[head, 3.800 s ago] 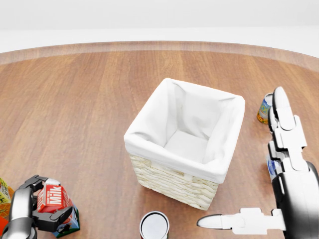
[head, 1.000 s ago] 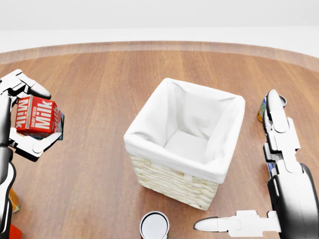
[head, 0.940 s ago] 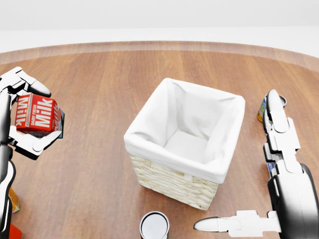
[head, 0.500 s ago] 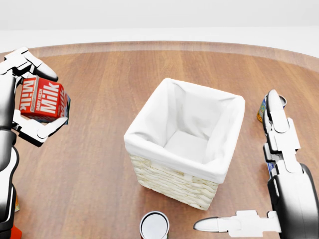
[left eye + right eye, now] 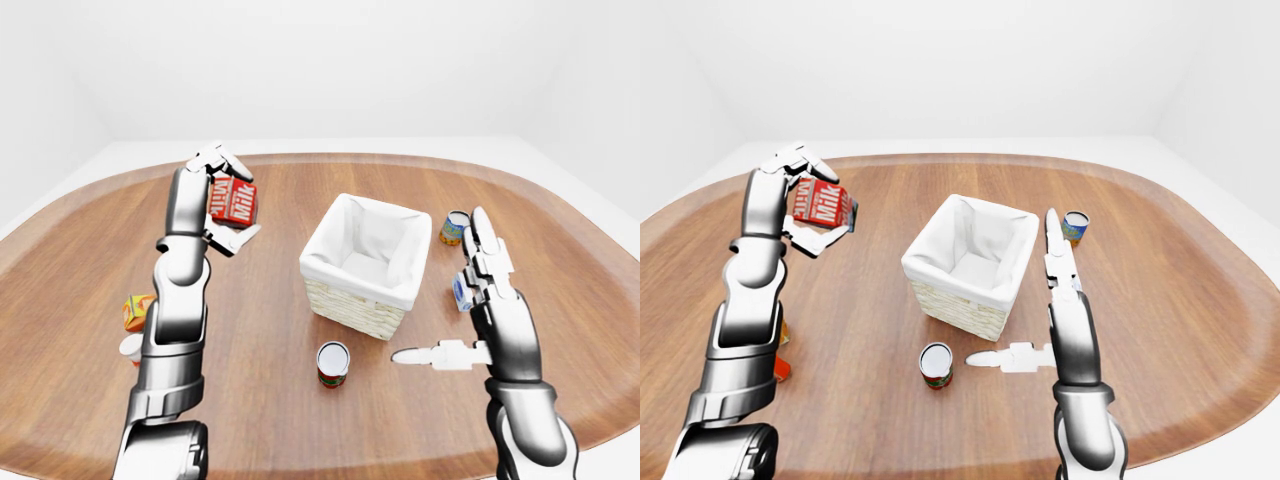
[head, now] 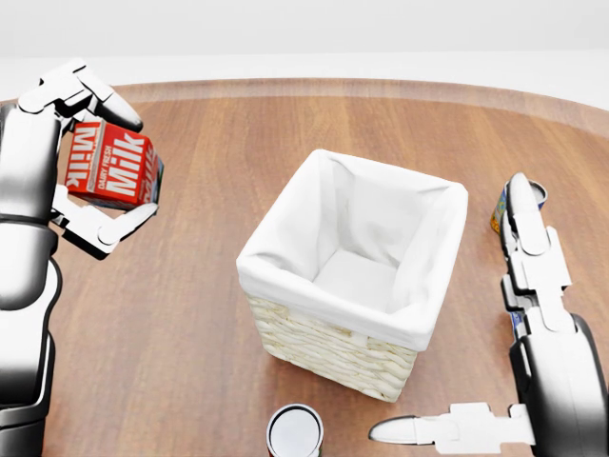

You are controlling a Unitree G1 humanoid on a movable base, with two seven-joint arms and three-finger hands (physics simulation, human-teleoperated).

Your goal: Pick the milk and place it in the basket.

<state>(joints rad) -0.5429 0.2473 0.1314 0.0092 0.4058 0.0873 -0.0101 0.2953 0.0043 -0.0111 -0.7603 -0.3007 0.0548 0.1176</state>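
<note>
A red milk carton (image 6: 112,169) hangs in the air at the left of the head view, well above the wooden table (image 6: 190,314). My left gripper (image 6: 128,167) is shut on it, one finger over its top and another under its lower side. The wicker basket (image 6: 324,343) with a white cloth lining stands in the middle, to the right of the carton and apart from it; it looks empty. My right gripper (image 6: 455,314) is open at the basket's right side, fingers (image 6: 525,219) pointing up the view and thumb stretched left, holding nothing.
A red-labelled can (image 6: 295,430) stands just below the basket. Another can (image 5: 454,227) and a small blue-white item (image 5: 461,292) sit to the right, near my right hand. An orange box (image 5: 137,311) and another small item (image 5: 130,348) lie left of my left arm.
My left hand has raised the milk from the table at lower left, carrying it up and slightly right toward the basket. The right hand has hardly moved.
</note>
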